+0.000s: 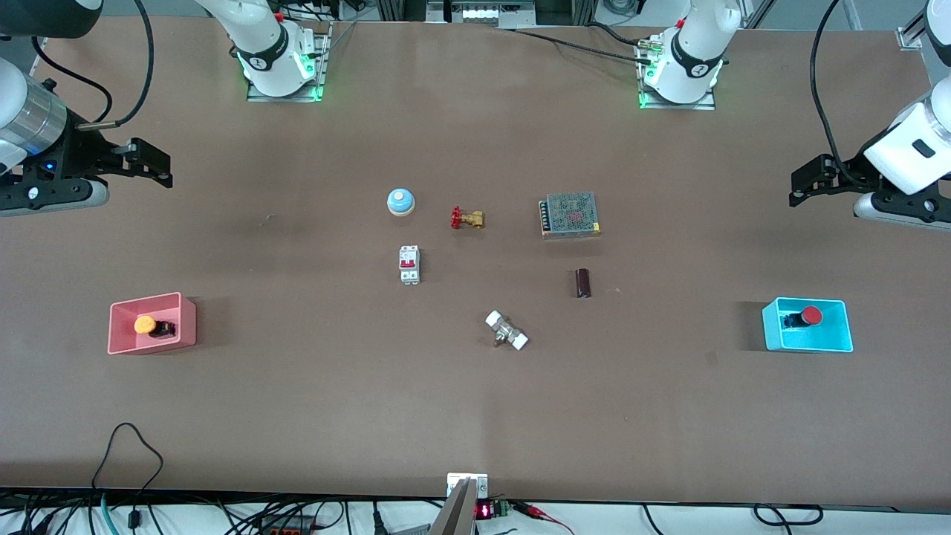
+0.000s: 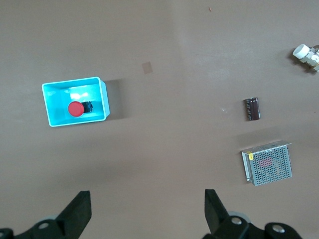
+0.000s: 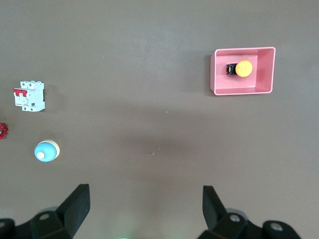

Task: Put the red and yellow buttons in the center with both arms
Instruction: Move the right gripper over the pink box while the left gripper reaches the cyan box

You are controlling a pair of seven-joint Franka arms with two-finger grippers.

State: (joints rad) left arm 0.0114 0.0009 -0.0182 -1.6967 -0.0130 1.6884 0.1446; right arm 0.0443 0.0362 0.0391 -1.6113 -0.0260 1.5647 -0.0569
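Observation:
The yellow button (image 1: 145, 325) lies in a pink bin (image 1: 186, 327) at the right arm's end of the table. It also shows in the right wrist view (image 3: 243, 68). The red button (image 1: 811, 315) lies in a cyan bin (image 1: 810, 345) at the left arm's end, and shows in the left wrist view (image 2: 75, 108). My right gripper (image 1: 152, 163) (image 3: 146, 206) is open and empty over bare table, apart from the pink bin. My left gripper (image 1: 806, 182) (image 2: 148, 209) is open and empty over bare table, apart from the cyan bin. The brown table center (image 1: 483, 275) is bare between the parts.
Around the center stand a pale blue dome (image 1: 400, 201), a brass valve with red handle (image 1: 467, 218), a white circuit breaker (image 1: 409, 264), a metal mesh box (image 1: 570, 215), a dark cylinder (image 1: 583, 283) and a white-capped fitting (image 1: 507, 331).

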